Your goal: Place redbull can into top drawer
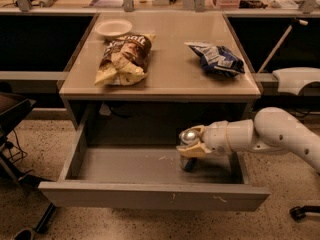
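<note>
You see the gripper (194,145) inside the top drawer (150,196), right of its middle, jaws clamped on the redbull can (189,163). The can stands upright, its base apparently at the drawer floor, so you probably only need to open the jaws.

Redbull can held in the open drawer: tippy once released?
Slim and tall, the can likely tips if nudged, then rolls on the flat drawer floor. Its smooth metal may slip in the gripper, which holds it at the drawer's right.
</note>
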Robot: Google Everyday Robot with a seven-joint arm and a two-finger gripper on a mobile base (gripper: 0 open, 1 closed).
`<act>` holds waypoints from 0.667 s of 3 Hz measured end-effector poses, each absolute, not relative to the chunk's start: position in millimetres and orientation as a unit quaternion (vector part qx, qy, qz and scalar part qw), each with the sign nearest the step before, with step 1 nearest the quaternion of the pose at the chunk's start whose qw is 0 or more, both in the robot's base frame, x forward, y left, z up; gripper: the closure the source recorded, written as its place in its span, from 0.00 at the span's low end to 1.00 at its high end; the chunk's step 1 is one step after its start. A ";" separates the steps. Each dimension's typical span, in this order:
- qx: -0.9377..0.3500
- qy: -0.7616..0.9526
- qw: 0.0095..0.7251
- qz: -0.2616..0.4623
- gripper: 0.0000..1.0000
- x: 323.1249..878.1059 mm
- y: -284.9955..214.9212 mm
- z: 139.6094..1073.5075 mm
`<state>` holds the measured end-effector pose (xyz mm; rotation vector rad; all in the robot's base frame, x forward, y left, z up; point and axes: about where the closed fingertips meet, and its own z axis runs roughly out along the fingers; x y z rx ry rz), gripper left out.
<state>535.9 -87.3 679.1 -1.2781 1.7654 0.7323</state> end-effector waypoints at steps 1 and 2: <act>-0.511 0.699 0.406 0.293 0.81 536.5 -81.8 676.6; -0.511 0.699 0.406 0.293 0.58 536.5 -81.8 676.6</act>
